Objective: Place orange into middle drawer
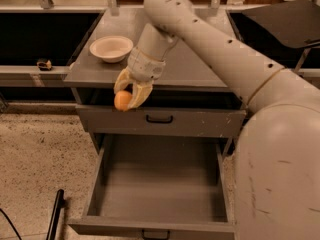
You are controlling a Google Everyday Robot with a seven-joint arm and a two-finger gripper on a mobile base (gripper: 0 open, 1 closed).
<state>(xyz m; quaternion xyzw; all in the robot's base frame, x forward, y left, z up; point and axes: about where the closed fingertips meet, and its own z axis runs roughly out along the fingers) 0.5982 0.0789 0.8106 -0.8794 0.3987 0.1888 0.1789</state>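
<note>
My gripper (pixel 126 96) is shut on the orange (pixel 122 100), a small round orange fruit held between the two pale fingers. It hangs in front of the cabinet's front edge, at the left, above the open middle drawer (pixel 159 181). That drawer is pulled far out, with a plain grey floor and side walls and a black handle at the bottom of its front panel. The orange is over the drawer's back left part, well above its floor.
A shallow beige bowl (pixel 111 48) stands on the grey cabinet top (pixel 200 64). The shut upper drawer front (pixel 200 121) with a black handle is behind the gripper. My arm crosses the right of the view. A black rod (pixel 54 216) lies on the speckled floor at left.
</note>
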